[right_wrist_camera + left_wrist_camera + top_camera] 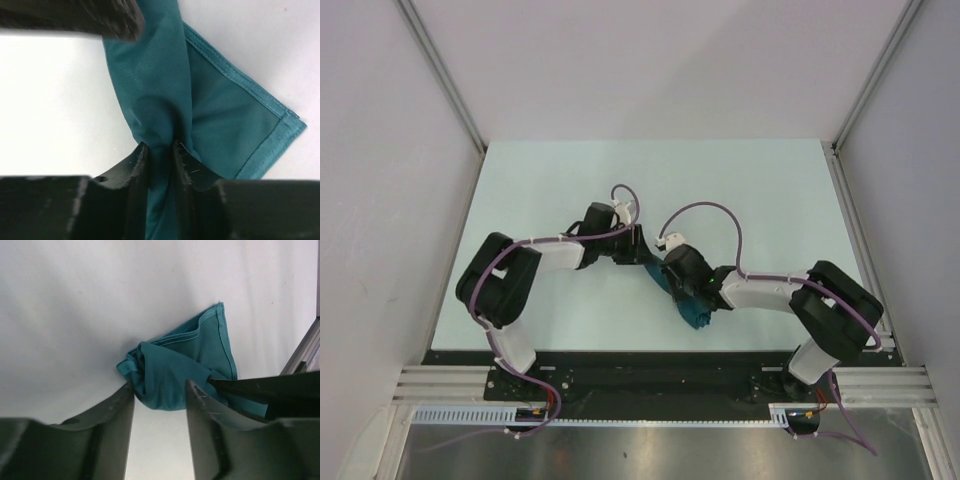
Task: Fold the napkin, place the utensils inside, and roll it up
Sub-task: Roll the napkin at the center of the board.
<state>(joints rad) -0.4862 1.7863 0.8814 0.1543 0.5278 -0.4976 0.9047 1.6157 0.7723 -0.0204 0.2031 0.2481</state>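
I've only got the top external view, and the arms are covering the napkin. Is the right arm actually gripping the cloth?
Observer: Yes. In the right wrist view the right fingers are closed on a bunched fold of the napkin, which is pinched between them.
Operator: And the left arm, is it holding on too?
Observer: No. In the left wrist view the left fingers stand apart. The napkin's bunched end sits at their tips and is not clamped.
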